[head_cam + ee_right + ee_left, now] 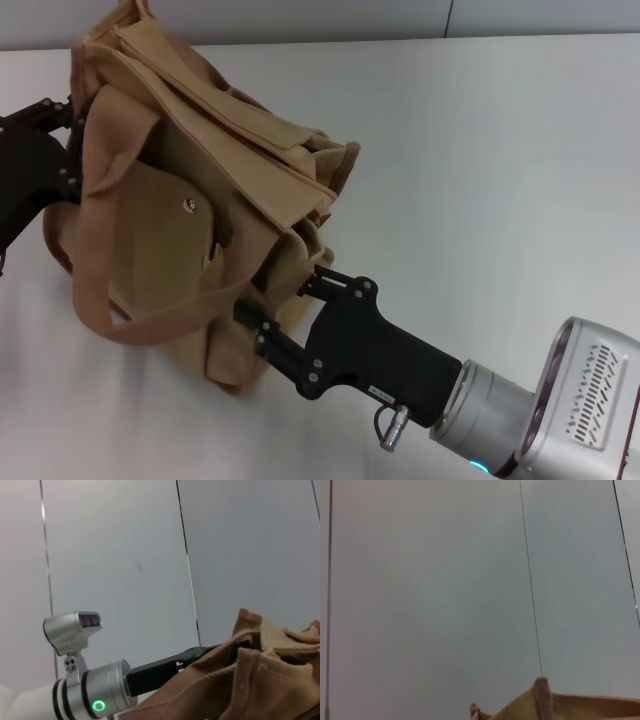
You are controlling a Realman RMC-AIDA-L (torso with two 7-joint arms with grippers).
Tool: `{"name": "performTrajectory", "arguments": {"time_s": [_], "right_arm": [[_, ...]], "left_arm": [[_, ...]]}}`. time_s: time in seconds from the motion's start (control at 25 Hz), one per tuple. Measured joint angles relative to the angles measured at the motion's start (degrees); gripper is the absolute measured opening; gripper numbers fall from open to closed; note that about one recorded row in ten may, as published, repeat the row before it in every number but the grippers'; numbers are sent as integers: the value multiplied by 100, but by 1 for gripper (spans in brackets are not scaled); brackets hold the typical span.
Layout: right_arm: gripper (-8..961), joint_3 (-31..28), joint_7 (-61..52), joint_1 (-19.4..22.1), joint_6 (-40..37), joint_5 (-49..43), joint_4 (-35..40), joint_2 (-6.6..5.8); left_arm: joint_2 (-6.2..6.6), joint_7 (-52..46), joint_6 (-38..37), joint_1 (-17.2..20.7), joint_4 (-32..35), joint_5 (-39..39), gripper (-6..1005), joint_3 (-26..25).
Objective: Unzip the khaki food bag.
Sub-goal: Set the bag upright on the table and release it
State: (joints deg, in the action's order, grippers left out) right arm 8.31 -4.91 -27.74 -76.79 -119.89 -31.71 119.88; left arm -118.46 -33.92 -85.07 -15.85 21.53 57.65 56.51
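Rumpled tan canvas of the khaki food bag (250, 680) fills the near part of the right wrist view, its folds and stitched seams bunched up, one ridge of cloth standing highest. Behind it the left arm (85, 697) reaches in, silver-grey with a lit green ring, a small silver module on top. Its black left gripper (170, 672) runs straight into the bag's cloth, the fingertips hidden by the fabric. Beyond is a pale grey panelled wall (125, 555) with thin vertical seams.
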Motion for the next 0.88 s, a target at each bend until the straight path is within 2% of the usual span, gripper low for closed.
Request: {"name": "performTrajectory", "arguments": {"time_s": [0.2, 0.36, 0.64, 0.88], "right_arm": [[468, -92, -1, -12, 74, 0, 13, 0], [386, -148, -6, 41, 63, 9, 76, 0], [285, -281, -535, 217, -358, 18, 550, 10], [227, -397, -1439, 316, -927, 37, 1362, 9]], "left_arm": [[-2, 0, -28, -8, 0, 0, 84, 0], [-2, 0, -36, -13, 0, 0, 84, 0], [-1, -2, -63, 4, 0, -1, 84, 103], [15, -40, -67, -11, 1, -4, 84, 657]]}}
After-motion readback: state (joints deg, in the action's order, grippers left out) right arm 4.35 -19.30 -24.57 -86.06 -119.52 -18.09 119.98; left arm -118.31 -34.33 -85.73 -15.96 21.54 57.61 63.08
